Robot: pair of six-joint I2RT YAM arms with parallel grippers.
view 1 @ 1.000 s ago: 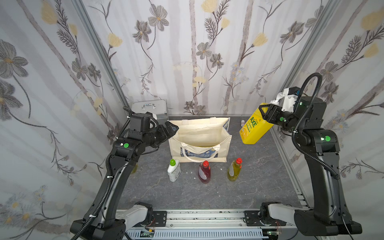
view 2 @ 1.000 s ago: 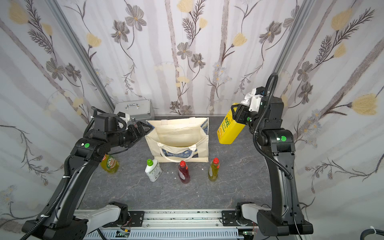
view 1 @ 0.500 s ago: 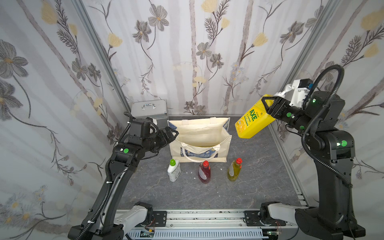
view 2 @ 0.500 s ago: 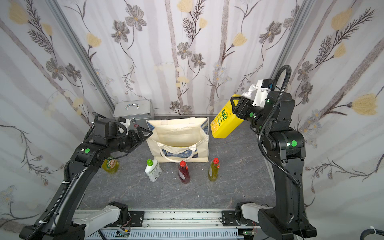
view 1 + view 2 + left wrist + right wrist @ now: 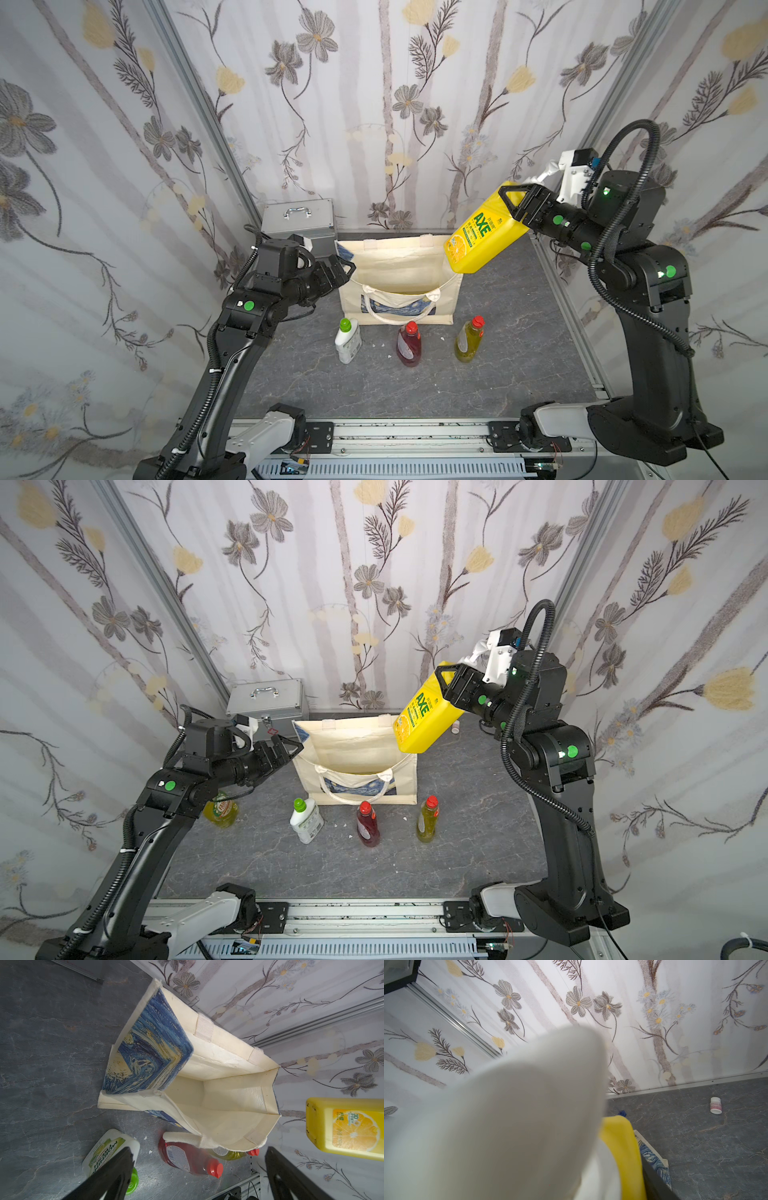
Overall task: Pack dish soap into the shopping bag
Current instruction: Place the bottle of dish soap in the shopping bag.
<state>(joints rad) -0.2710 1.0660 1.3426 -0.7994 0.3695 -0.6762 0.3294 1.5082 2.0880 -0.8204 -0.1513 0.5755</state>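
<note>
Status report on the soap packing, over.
Right claw shut on big yellow bottle, tilted, aloft at shopping bag's right side. Left claw open, empty, beside bag. Bag empty, mouth clear; white bottle, red bottle, yellow-green bottle standing in front.

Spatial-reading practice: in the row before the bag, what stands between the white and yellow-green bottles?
The red bottle, upright, shown in both top views.

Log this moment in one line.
right gripper: shut on yellow bottle, tilted, aloft near shopping bag | left gripper: open beside it
</note>
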